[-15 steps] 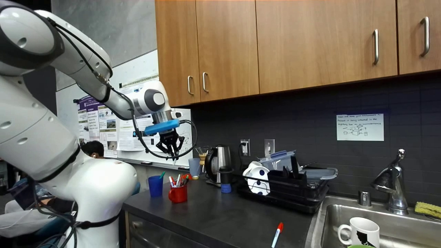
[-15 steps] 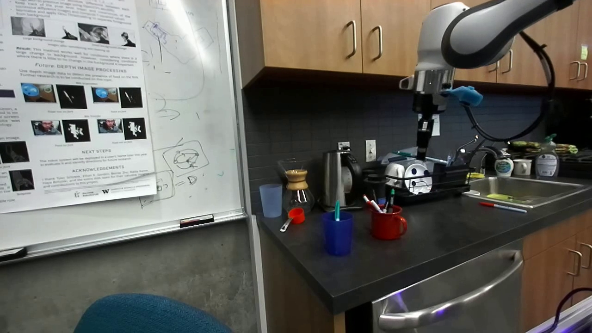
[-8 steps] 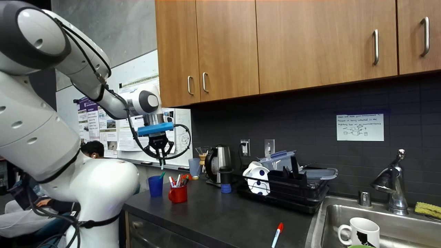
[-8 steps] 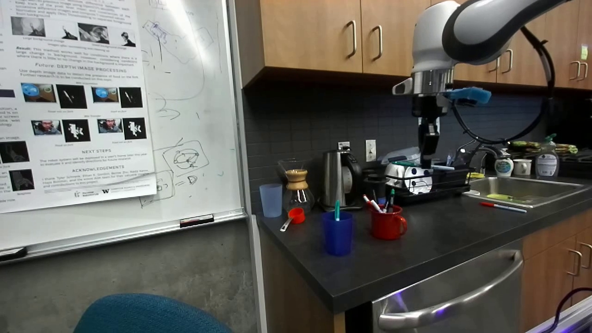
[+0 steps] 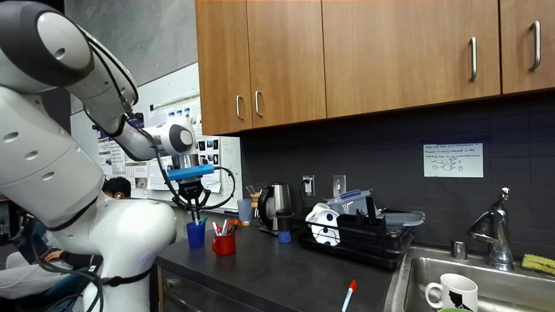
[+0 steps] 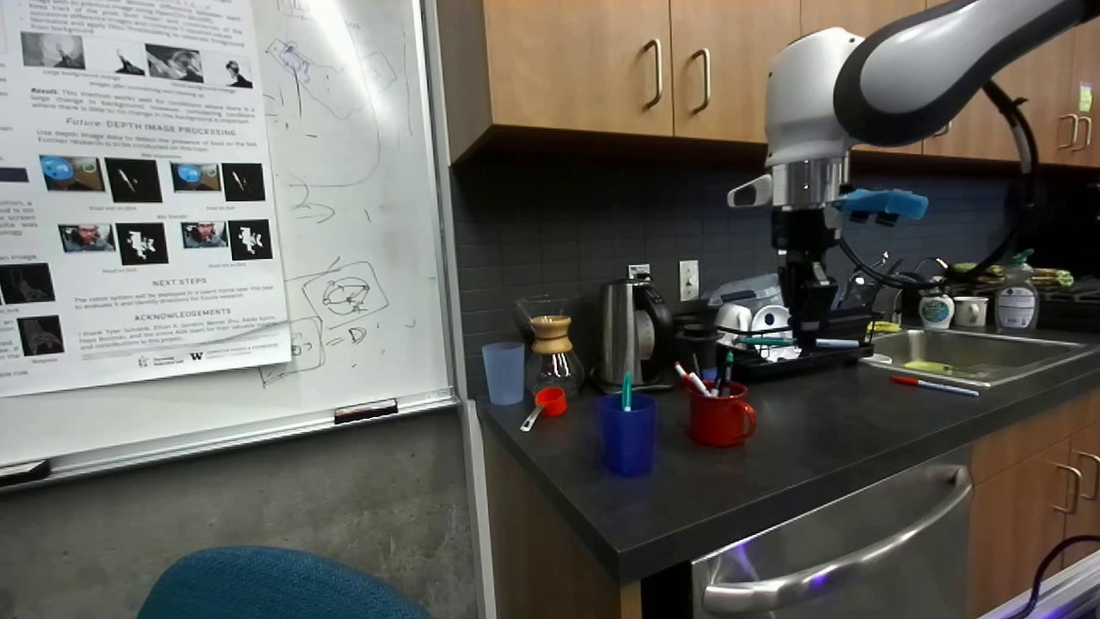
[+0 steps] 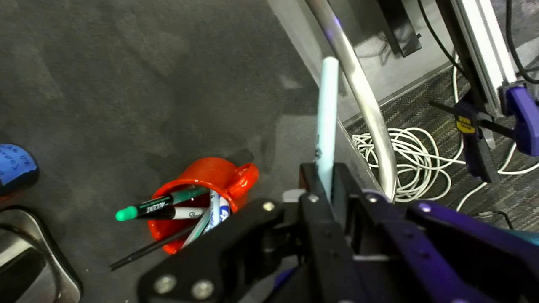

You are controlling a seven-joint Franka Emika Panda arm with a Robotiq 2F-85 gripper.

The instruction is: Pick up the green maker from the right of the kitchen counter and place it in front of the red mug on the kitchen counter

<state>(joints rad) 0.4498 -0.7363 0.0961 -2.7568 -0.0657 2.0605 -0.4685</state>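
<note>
In an exterior view, the gripper [image 5: 196, 214] appears just above the blue cup [image 5: 195, 236], beside the red mug [image 5: 224, 245] on the kitchen counter [image 5: 269, 273]. In an exterior view, the green marker [image 6: 838, 343] is held about level in the air (it sticks out on both sides, one end green, one pale). In the wrist view, the gripper clamps the marker; the mug, holding several pens [image 7: 187, 213], stands apart, lower left.

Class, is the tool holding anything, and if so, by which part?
The tool holds a marker roughly at mid-length: in an exterior view its green end shows on one side, its pale end on the other.
</note>
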